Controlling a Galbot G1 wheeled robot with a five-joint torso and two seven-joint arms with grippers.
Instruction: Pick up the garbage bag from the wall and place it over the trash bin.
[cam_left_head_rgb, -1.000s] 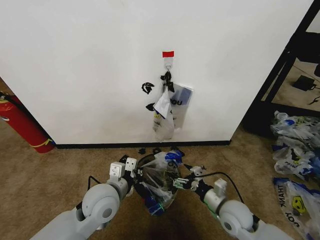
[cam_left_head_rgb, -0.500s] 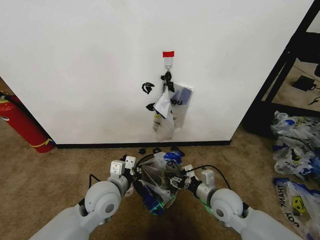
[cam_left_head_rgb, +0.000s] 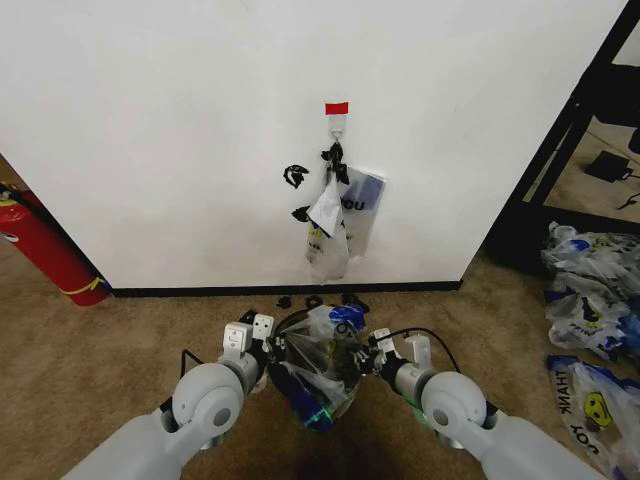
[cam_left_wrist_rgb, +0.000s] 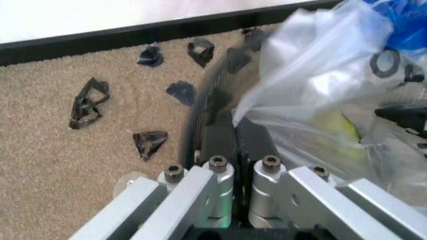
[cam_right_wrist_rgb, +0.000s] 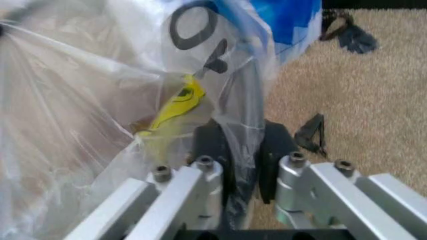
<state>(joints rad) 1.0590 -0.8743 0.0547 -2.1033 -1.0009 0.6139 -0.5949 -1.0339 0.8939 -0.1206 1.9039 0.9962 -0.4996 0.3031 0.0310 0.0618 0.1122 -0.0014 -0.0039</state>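
Garbage bag (cam_left_head_rgb: 318, 372) sits in and over the trash bin (cam_left_head_rgb: 313, 385), which stands on the carpet close in front of your robot, just short of the wall. You can see clear crinkled plastic bunched across the bin's mouth, with a blue patch at the side of the bin nearest the wall and dark print on the film.

Your left gripper (cam_left_head_rgb: 268, 352) is at the bin's left rim. In the left wrist view its jaws are closed together just beside the black rim (cam_left_wrist_rgb: 200, 112), with the bag's plastic lying right against them; you cannot tell whether any film is caught between them.

Your right gripper (cam_left_head_rgb: 366, 358) is at the bin's right side. In the right wrist view its jaws stand slightly apart with a fold of the bag (cam_right_wrist_rgb: 220, 95) running down between them, the plastic not yet pinched there. A yellow mark shows through the film beside them.

Beyond the bin, small black scraps (cam_left_wrist_rgb: 85, 102) lie scattered on the carpet (cam_left_head_rgb: 120, 340) between the bin and the black baseboard.

Farther still, on the wall (cam_left_head_rgb: 180, 130), a red tape strip (cam_left_head_rgb: 336, 107) sits above a hook from which whitish printed bags (cam_left_head_rgb: 335, 225) hang, directly behind the bin.
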